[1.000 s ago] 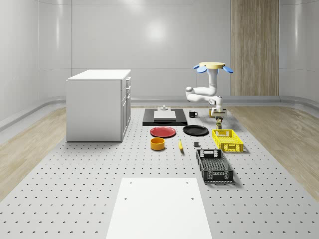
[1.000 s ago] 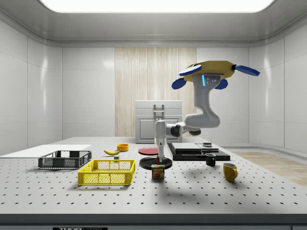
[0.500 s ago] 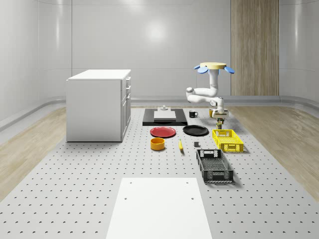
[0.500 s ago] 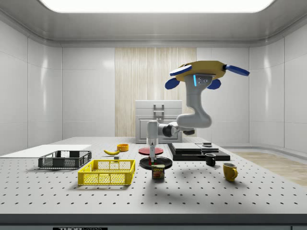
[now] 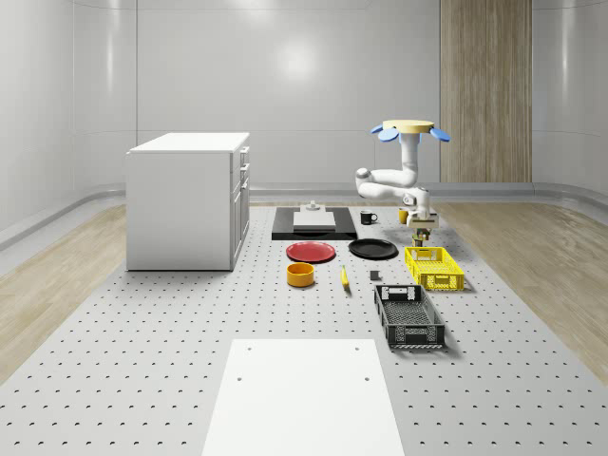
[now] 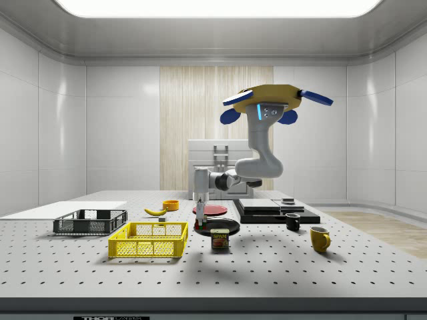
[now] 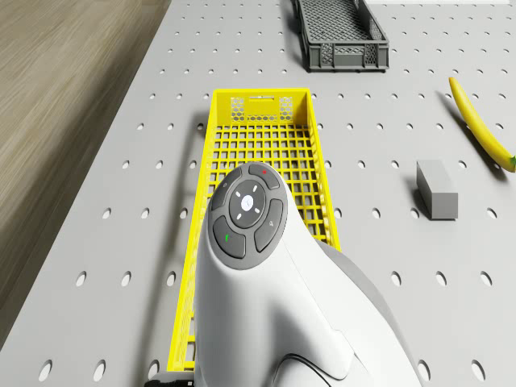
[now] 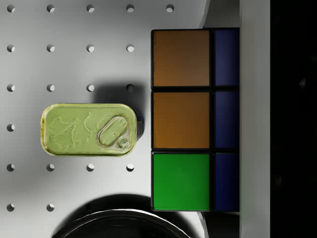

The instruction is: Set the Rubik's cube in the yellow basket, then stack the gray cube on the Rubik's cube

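The Rubik's cube [image 8: 181, 119], showing orange, green and blue squares, sits between the fingers of my gripper [image 6: 199, 224], which is shut on it and holds it above the table. The drone [image 6: 270, 107] hovers over the table. The gripper hangs just past the side view's right end of the yellow basket [image 6: 150, 240], between that basket and the tin can [image 6: 220, 239]. In the drone view my arm [image 7: 258, 282] covers one end of the yellow basket [image 7: 262, 153]. The gray cube [image 7: 437, 189] lies on the table beside the basket, apart from it.
A black plate [image 6: 217, 225] lies behind the gripper. A banana [image 7: 484, 125] and a dark crate [image 7: 339, 32] lie beyond the basket. A red plate [image 5: 312, 252], orange bowl [image 5: 300, 275], two mugs [image 6: 320, 238] and a white cabinet [image 5: 190, 199] stand elsewhere.
Drone, arm and gripper have shifted toward the side view's left, from over the tin can toward the yellow basket, carrying the Rubik's cube at about the same height.
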You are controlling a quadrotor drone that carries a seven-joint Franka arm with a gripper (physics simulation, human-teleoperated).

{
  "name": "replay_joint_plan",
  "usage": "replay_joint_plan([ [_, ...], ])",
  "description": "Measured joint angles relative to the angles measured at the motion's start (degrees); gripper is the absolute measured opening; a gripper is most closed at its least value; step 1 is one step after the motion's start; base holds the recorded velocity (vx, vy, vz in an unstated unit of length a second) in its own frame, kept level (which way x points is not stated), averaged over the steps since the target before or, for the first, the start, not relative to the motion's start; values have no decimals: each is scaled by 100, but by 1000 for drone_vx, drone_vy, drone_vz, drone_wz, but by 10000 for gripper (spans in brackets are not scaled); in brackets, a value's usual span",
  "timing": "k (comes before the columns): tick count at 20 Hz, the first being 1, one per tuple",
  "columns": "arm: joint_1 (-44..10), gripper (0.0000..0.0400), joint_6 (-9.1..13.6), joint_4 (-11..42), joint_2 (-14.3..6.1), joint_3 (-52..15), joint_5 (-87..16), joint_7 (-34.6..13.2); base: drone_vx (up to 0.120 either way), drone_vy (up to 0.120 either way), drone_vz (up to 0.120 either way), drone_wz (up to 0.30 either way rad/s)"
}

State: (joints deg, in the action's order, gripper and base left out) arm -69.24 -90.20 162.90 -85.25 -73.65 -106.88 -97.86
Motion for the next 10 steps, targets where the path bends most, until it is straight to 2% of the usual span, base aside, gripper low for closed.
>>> replay_joint_plan([
  [10,-13,325,-40,-3,-43,-6,18,-10,120,0,0,0],
])
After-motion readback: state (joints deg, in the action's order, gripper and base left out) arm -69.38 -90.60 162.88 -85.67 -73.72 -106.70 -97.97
